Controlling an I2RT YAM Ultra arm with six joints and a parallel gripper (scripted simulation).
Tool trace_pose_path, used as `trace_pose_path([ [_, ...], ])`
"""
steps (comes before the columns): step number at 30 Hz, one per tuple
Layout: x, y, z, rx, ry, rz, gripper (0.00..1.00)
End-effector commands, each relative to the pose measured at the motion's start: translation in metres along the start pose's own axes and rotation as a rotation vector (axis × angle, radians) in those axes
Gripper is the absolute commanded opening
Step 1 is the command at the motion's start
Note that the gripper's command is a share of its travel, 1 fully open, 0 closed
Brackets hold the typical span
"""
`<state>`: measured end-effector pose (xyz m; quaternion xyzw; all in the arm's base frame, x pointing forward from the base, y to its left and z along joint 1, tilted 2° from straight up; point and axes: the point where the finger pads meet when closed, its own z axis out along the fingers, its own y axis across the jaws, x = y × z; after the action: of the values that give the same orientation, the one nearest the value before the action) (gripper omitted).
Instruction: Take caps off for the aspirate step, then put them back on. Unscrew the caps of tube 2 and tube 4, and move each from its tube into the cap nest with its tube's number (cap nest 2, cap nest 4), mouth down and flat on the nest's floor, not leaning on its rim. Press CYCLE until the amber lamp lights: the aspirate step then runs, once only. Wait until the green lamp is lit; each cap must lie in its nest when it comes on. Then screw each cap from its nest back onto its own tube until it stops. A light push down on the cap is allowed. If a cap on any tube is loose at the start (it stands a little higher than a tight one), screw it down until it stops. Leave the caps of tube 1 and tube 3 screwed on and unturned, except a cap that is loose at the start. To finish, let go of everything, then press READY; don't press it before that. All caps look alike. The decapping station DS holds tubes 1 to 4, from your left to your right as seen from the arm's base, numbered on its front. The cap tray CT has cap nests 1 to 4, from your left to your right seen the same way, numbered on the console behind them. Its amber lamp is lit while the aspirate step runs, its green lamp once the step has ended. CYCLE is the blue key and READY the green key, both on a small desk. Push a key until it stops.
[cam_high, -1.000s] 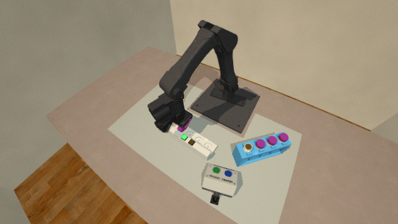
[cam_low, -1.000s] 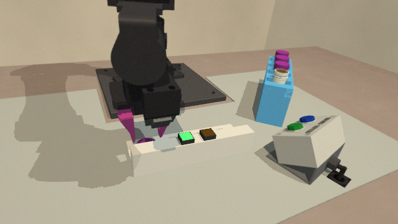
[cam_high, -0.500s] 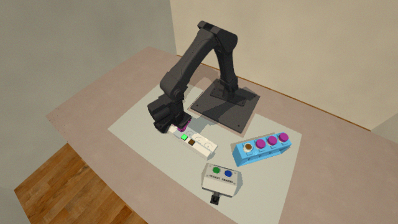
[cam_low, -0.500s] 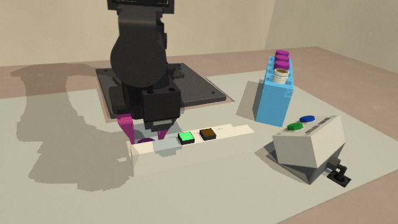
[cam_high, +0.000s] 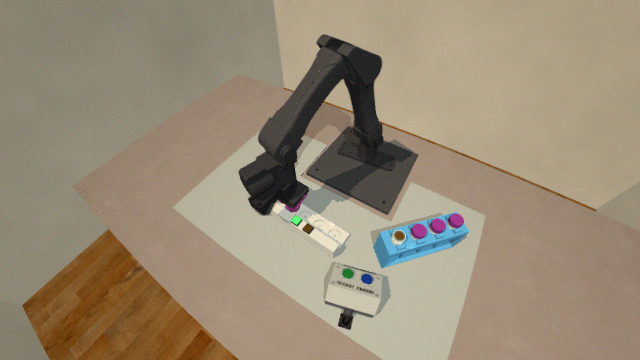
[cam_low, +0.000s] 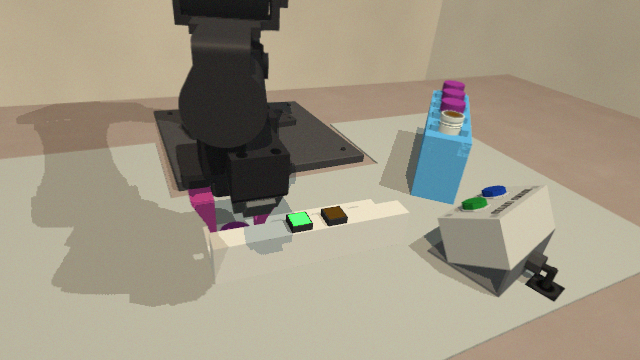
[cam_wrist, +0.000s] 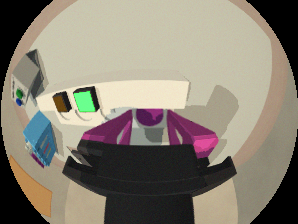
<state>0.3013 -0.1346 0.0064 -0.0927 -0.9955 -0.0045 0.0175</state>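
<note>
Desk (cam_high: 353, 292) front carries a line of dark lettering, too small to read; numbers on the decapping station (cam_high: 400, 256) and cap tray (cam_high: 325, 241) console aren't legible either. Gripper (cam_low: 235, 220) is down over the end nest of the tray, magenta fingers (cam_low: 204, 209) apart at mid width, straddling the purple cap (cam_low: 234, 226): one finger each side of it, cap sitting in the nest between them, fingers not clamped. From the wrist view the cap (cam_wrist: 149, 117) sits centred between the fingers, probably with a gap on both sides, though the fisheye makes that hard to confirm. Green lamp (cam_low: 299, 221) is lit just beside the fingers, amber lamp (cam_low: 334, 215) next to it is dark. Further off from the fingers: station has one tube open (cam_high: 398, 236), three still capped. Green key (cam_high: 347, 273) and blue key (cam_high: 367, 279) on the desk. Grey mat (cam_high: 250, 280) on a pinkish-brown table (cam_high: 165, 165), beige walls, wood floor (cam_high: 110, 310).
</note>
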Motion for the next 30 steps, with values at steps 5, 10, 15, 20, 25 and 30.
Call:
trace_pose_path([
  [5, -0.0024, -0.0007, -0.0022, 0.003, -0.013, -0.002, 0.47],
  [10, -0.0019, -0.0006, -0.0017, 0.003, -0.013, -0.002, 0.47],
  [15, -0.0017, -0.0006, -0.0016, 0.003, -0.013, -0.002, 0.00],
  [20, -0.0017, -0.0006, -0.0016, 0.003, -0.013, -0.002, 0.00],
  [25, -0.0017, -0.0006, -0.0016, 0.003, -0.013, -0.002, 0.00],
  [30, -0.0016, -0.0006, -0.0066, 0.003, -0.013, -0.002, 0.00],
])
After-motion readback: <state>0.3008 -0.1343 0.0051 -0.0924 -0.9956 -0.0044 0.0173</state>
